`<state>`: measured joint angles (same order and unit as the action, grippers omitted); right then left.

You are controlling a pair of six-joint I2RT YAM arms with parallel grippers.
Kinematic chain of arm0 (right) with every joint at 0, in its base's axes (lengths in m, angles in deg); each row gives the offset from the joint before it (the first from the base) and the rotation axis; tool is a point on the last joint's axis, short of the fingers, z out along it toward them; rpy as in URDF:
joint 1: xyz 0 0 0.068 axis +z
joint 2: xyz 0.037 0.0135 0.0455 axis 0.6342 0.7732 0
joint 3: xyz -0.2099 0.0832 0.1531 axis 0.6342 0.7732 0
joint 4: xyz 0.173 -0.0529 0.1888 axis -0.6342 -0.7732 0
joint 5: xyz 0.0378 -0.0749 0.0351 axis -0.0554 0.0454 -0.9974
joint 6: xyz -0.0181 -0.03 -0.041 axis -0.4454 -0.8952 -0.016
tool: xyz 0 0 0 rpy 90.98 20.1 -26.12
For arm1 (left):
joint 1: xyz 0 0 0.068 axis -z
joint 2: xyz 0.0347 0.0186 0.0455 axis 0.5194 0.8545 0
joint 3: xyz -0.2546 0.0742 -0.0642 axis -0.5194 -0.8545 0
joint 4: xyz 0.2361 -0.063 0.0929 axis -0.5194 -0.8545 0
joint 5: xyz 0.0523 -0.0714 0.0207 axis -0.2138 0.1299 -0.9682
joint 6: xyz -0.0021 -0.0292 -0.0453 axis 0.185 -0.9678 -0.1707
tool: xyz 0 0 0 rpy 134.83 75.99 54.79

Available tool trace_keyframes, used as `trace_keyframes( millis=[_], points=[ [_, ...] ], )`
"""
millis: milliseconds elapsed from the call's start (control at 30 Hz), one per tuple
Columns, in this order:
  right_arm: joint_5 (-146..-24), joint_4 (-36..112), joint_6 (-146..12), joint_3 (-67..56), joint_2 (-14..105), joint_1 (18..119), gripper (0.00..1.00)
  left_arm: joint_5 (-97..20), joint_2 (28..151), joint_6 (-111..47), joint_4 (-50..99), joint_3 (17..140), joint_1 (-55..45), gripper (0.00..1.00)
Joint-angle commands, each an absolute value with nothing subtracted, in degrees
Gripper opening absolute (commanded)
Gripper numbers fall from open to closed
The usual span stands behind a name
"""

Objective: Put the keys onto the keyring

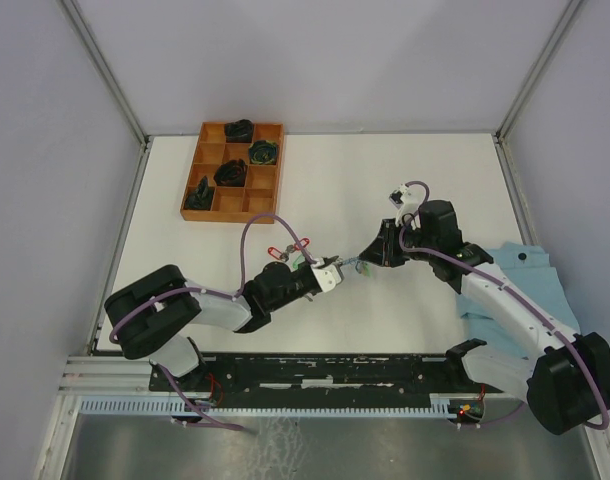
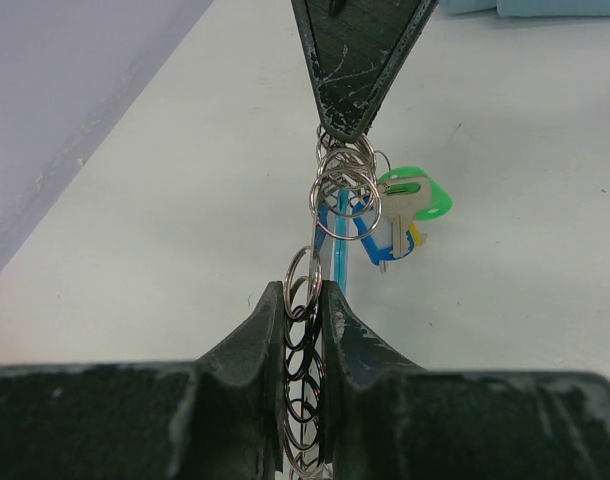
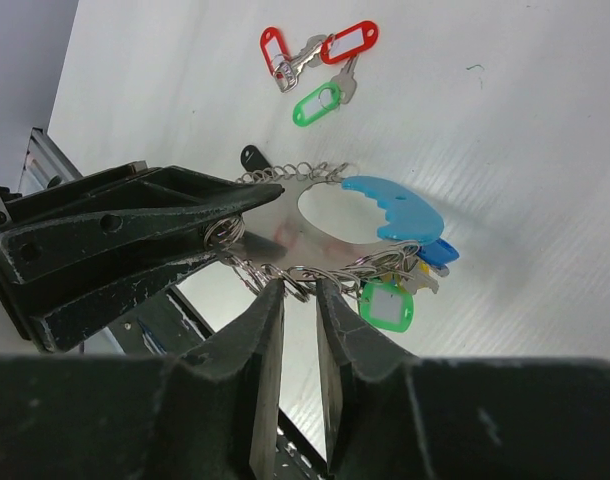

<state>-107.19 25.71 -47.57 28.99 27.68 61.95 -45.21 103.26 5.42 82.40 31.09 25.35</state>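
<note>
Left claw [image 2: 303, 300] is clenched on the keyring [image 2: 335, 185] and the right claw [image 3: 293, 292] is part open at the opposite side. So the loop is held by the left claw only, long axis running claw to claw. A green-tagged key [image 3: 387, 305] and the blue sleeve [image 3: 395, 205] dangle off it. The loose keys [image 3: 315, 62], red and green tags, lie on the desk [image 3: 525, 120] beyond the ring. They're closer to the left arm [image 1: 215, 305], so I'd guess that side fetches.
</note>
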Motion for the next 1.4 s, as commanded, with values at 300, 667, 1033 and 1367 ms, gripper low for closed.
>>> trace_keyframes(
  millis=[300, 667, 1033, 1367],
  points=[
    [-114.05, 34.50, -43.58, 30.75, 27.90, 61.82, 0.22, -44.24, 102.04, -0.81, 91.59, 32.31, 25.32, 0.03],
    [-115.41, 34.91, -42.53, 30.76, 28.63, 61.80, 0.15, -46.28, 102.39, -2.61, 92.55, 32.60, 25.38, 0.03],
    [-115.12, 34.90, -41.25, 30.24, 28.03, 61.79, 0.16, -46.55, 102.53, -3.46, 93.54, 32.21, 25.32, 0.03],
    [-112.47, 33.98, -41.83, 30.42, 27.76, 61.80, 0.11, -46.15, 101.71, -2.98, 93.62, 31.29, 25.34, 0.03]
  ],
)
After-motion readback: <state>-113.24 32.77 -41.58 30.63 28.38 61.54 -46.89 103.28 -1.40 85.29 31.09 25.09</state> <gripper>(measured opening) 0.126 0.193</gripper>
